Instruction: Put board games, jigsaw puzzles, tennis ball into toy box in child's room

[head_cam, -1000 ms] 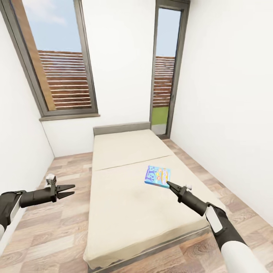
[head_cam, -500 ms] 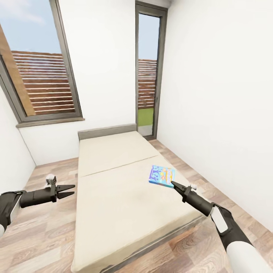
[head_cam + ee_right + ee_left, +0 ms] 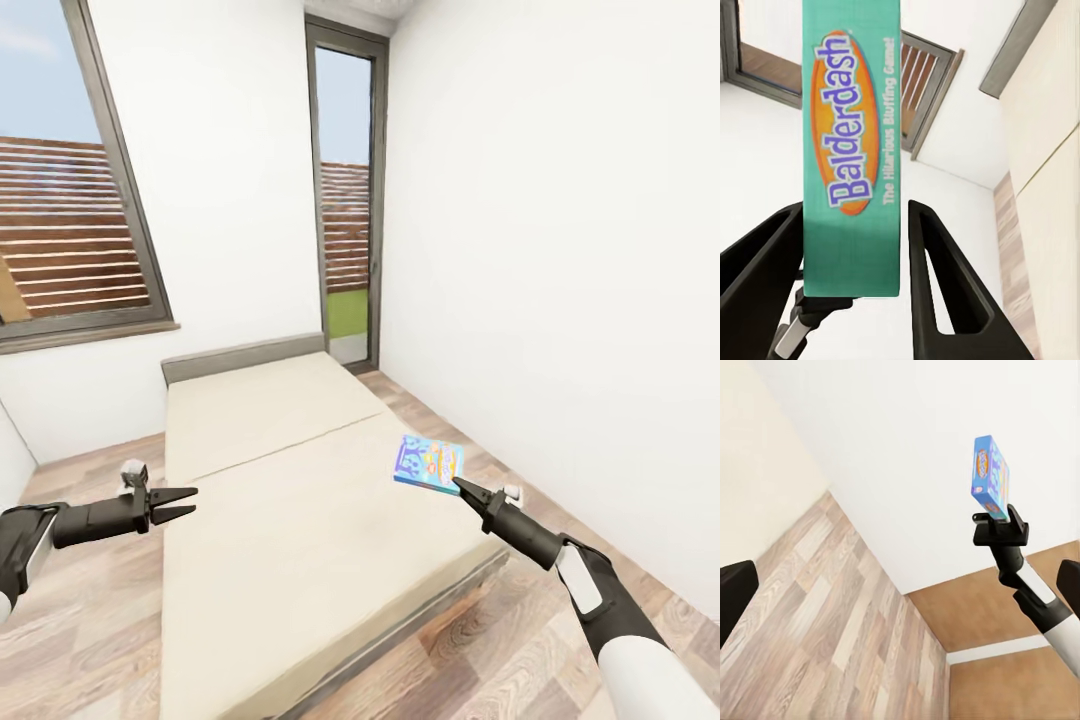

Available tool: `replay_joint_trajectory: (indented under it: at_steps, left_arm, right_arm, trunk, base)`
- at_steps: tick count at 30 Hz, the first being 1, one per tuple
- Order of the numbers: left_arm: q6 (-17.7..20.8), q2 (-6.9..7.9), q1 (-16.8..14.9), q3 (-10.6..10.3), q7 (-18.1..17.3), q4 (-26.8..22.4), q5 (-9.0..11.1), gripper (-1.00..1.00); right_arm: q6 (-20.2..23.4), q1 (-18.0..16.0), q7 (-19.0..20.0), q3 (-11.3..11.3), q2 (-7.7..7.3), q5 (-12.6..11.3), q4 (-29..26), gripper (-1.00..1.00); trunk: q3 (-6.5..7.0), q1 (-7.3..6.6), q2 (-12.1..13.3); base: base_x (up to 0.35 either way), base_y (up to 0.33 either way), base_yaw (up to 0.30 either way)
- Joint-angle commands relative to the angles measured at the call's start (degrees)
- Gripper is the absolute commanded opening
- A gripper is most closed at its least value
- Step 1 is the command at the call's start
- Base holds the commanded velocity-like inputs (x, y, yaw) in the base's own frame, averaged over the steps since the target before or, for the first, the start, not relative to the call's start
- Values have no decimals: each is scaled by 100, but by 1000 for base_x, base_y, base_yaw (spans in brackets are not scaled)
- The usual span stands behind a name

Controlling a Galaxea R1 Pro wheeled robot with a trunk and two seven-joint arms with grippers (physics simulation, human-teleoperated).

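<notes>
A blue board game box [image 3: 430, 463] with a colourful cover hangs over the bed's right side, pinched at its near edge by my right gripper [image 3: 462, 487], which is shut on it. The right wrist view has its teal "Balderdash" side [image 3: 851, 150] standing between the two dark fingers [image 3: 945, 277]. Seen from the left wrist, the box [image 3: 990, 476] stands on top of the right gripper [image 3: 999, 519], in the air. My left gripper [image 3: 190, 503] is open and holds nothing, out over the floor left of the bed.
A bare beige bed [image 3: 280, 480] runs away from me down the middle of a narrow room. A white wall [image 3: 560, 300] stands close on the right, with a strip of wood floor [image 3: 560, 500] between. A window [image 3: 70, 230] and a glass door [image 3: 345, 230] lie beyond.
The camera has swung to the right, so bed, window and door sit further left in the picture. Both arms keep their pose, and the board game stays in the right gripper.
</notes>
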Motion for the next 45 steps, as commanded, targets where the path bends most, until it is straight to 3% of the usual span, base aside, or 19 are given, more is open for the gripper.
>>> replay_joint_trajectory:
  at_steps: [1, 45]
  left_arm:
    - [60, 0, -2, 13, -38, -4, -37, 100]
    - [7, 24, -6, 14, -38, -4, -38, 100]
  right_arm:
    - [41, -8, 8, -6, 3, -31, 3, -100]
    - [41, -9, 16, -88, -1, -31, 12, -100]
  trunk:
    - [15, -21, 35]
    - [1022, -988, 1800]
  base:
    - [0, 0, -253]
    - [0, 0, -253]
